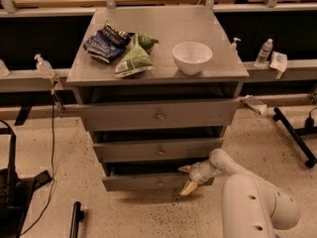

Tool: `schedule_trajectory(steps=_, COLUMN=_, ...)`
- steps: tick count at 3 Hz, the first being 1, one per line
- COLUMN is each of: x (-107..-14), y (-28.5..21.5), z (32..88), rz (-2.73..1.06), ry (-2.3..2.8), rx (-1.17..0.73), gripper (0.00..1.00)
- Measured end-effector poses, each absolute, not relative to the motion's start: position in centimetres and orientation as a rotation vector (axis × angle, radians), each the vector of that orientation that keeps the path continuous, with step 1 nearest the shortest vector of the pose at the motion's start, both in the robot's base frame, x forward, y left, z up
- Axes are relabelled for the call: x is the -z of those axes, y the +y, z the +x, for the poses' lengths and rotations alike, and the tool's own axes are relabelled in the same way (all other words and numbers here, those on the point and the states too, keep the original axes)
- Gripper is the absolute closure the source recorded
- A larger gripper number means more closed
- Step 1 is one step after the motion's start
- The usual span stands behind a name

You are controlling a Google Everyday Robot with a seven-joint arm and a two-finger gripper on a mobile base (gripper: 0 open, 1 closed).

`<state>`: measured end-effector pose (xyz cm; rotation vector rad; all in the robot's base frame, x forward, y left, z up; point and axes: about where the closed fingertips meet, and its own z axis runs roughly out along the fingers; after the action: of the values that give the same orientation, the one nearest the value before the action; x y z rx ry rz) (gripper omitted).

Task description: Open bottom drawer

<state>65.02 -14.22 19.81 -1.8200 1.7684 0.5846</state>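
The bottom drawer (pixel 143 182), lowest of three in the grey cabinet (pixel 84 76), lay with the right end of its front panel between the jaws of the gripper (pixel 187 178), which stood apart, one tip at the panel's top edge and one at its lower edge. Its front was narrow, plain grey metal with a small round centre knob (pixel 159 184). Print on the blue bag (pixel 105 43) and green bag (pixel 133 59) on the surface (pixel 163 24) could not be read.

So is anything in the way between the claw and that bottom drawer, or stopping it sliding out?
Nothing visible. The claw is right at the bottom drawer's right end, and nothing shows on the floor in front of the drawer.
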Motion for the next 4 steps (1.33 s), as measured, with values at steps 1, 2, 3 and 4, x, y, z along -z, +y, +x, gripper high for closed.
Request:
schedule_trajectory(steps=1, x=-18.9, y=-14.7, z=65.8, rz=-1.776, ry=1.789, rx=-0.558, gripper=0.30)
schedule_trajectory(steps=2, x=-17.9, y=-15.0, z=65.9, rz=-1.747, ry=1.816, rx=-0.538, gripper=0.31)
schedule_trajectory(steps=3, x=-17.4, y=-15.5, z=65.2, rz=-1.732, ry=1.856, rx=-0.538, gripper=0.31)
schedule_trajectory(steps=4, x=-17.6, y=-15.5, z=65.2, rz=-1.732, ry=1.856, rx=-0.539, gripper=0.32)
